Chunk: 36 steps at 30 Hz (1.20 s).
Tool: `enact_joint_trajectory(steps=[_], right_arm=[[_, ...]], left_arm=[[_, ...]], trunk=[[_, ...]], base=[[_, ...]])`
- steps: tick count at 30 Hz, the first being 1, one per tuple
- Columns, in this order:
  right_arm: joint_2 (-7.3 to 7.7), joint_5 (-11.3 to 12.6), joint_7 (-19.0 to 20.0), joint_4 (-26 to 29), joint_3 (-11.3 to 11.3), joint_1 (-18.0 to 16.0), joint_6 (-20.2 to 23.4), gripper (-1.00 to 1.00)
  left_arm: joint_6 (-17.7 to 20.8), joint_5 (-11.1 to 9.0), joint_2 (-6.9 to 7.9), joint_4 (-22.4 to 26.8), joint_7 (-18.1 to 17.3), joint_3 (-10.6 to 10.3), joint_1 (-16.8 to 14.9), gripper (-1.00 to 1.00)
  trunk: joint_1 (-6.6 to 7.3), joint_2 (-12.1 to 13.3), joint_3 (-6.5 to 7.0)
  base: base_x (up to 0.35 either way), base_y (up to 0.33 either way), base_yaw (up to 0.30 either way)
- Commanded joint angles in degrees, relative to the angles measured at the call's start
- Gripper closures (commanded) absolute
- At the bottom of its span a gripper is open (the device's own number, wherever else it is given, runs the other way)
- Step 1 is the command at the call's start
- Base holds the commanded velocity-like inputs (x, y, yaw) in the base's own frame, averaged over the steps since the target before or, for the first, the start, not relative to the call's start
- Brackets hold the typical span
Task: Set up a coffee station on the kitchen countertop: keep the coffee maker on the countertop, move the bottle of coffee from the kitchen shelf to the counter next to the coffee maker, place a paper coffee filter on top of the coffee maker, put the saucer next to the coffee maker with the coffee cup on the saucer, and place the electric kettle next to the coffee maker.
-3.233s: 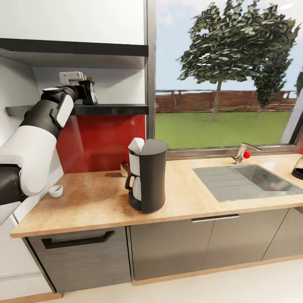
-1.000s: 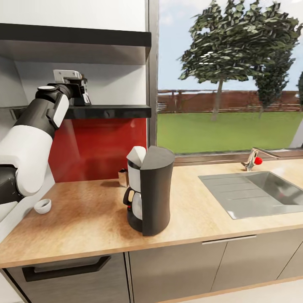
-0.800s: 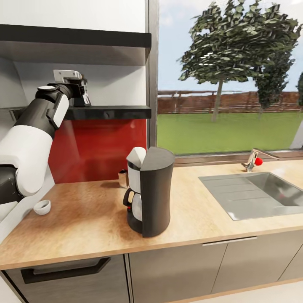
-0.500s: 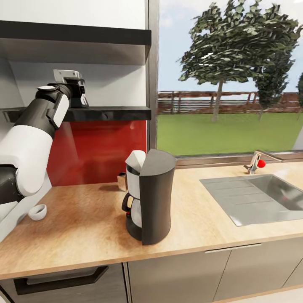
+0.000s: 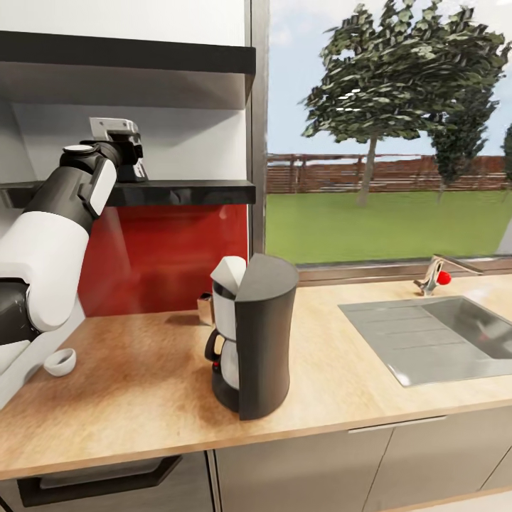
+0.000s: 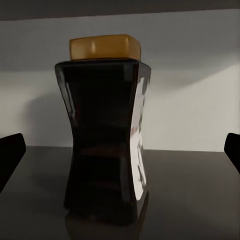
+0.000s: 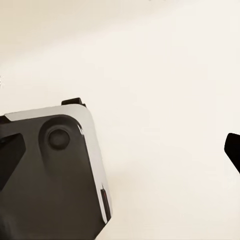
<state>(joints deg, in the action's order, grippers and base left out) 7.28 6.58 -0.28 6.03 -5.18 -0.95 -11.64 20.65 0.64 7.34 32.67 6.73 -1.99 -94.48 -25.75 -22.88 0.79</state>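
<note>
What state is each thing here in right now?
Bottle of coffee: upright on the shelf, lid on, between the open fingers.
Left gripper: open, not gripping.
Coffee maker: upright on the countertop.
Coffee cup: upright on the countertop.
Right gripper: open.

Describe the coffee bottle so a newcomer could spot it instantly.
Find the black wall shelf above the red backsplash, left of the window. Near its middle stands the dark, waisted glass bottle with a mustard-yellow lid, between the left claw fingers.
</note>
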Motion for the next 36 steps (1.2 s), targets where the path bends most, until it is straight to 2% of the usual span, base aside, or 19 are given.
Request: enact_joint_trajectory(steps=[1,36], right_arm=[[-0.03,0.4,0.1,-0.1,-0.2,0.0,-0.2,-1.0],[-0.06,0.4,0.1,-0.1,-0.2,0.0,-0.2,-1.0]], left_arm=[[0.3,0.1,0.04,0.1,0.2,-0.2,0.0,-1.0],[0.3,0.1,0.04,0.1,0.4,-0.2,0.0,-1.0]], trunk=[[-0.03,0.0,-0.02],[-0.03,0.0,-0.02]], base=[[0.079,0.0,0.0],[0.033,0.016,0.0]])
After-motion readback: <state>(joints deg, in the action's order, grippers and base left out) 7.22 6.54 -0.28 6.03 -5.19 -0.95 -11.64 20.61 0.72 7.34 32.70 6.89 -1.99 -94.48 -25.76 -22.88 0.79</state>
